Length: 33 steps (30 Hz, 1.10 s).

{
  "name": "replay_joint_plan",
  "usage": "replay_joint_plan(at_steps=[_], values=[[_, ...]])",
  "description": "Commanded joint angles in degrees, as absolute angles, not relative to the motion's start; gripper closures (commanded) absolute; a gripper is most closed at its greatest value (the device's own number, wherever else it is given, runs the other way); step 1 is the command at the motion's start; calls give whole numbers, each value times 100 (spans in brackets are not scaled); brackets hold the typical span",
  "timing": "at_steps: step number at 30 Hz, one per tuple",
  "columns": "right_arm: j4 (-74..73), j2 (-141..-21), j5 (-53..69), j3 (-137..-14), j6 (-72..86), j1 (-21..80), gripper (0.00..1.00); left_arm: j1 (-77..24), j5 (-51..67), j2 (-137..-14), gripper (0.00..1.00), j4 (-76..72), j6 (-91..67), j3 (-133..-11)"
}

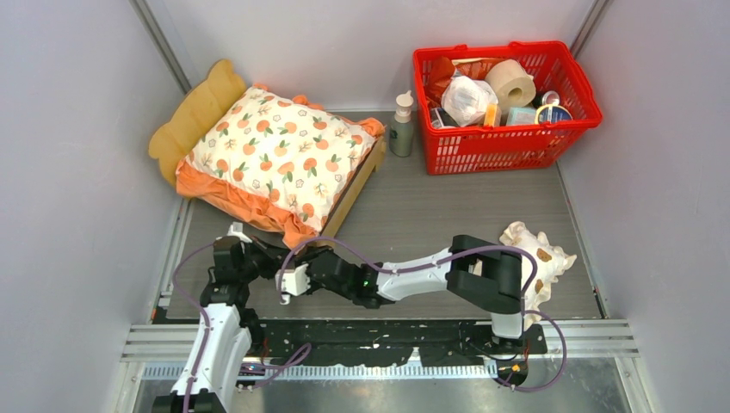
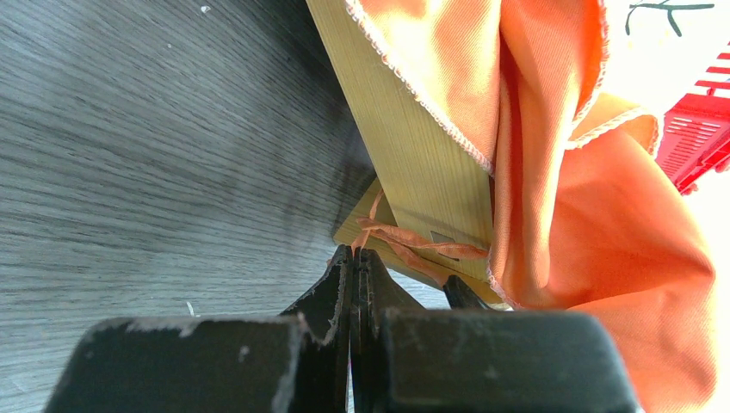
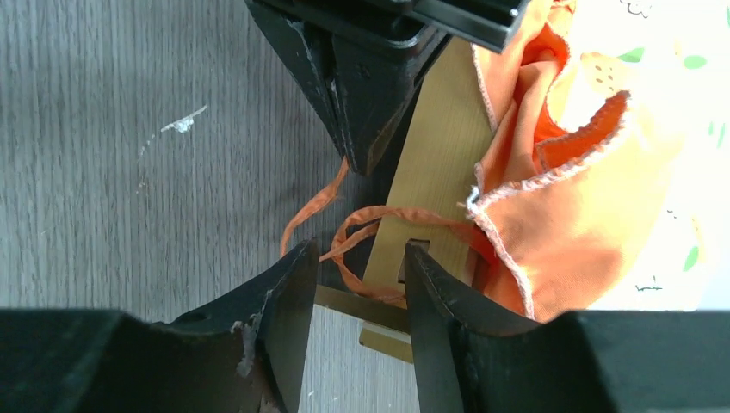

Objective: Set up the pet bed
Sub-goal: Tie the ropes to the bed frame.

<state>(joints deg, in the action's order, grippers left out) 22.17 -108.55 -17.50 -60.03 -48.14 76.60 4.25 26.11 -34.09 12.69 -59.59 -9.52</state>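
seemingly matt wooden pet bed (image 2: pixel 413 146)

One each: bed (image 1: pixel 196 110), cushion (image 1: pixel 280 155), pillow (image 1: pixel 551 256), basket (image 1: pixel 504 151)

A grey wood-grain bench (image 1: pixel 448 206) forms the bottom of a small booth. Plain pale walls close it in: a left wall (image 1: pixel 69 172), a back wall (image 1: pixel 344 43) and a right wall (image 1: pixel 663 172). Thin metal strips (image 1: pixel 159 39) run up the back corners. Slotted metal rails (image 1: pixel 387 340) cross the near edge. The light is bright and even, with soft shadows. A white fleck (image 3: pixel 181 125) marks the bench.
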Motion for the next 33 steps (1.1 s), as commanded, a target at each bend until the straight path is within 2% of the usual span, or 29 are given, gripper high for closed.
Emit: replay_joint_plan(at_steps=[1,3,5,6,8,17,23,27,30,33], values=[[1888,-10949,-2247,-6362,-5021,7675,52,457,2624,-3365,100,1087,-5949,-1088],[1822,-11008,-2401,-6402,-5087,7681,54,457,2607,-3375,100,1104,-5929,-1098],[1726,-11060,-2504,-6441,-5129,7683,63,457,2572,-3375,100,1148,-5899,-1128],[1707,-11058,-2526,-6444,-5135,7686,77,464,2562,-3375,100,1151,-5899,-1130],[1708,-10999,-2547,-6403,-5130,7697,94,481,2541,-3383,100,1166,-5899,-1146],[1866,-10180,-1840,-5929,-4361,7726,95,549,2237,-3395,100,1428,-5730,-1347],[2306,-9761,-869,-5242,-3759,7695,95,579,2145,-3384,100,1536,-5592,-1445],[2741,-9750,-940,-5109,-3729,7616,95,588,2110,-3362,100,1560,-5559,-1456],[2829,-9932,-1252,-5196,-4488,7671,58,589,2172,-3343,100,1504,-5591,-1427],[2338,-10134,-1301,-5594,-5101,7673,52,589,2191,-3337,100,1441,-5622,-1394]])
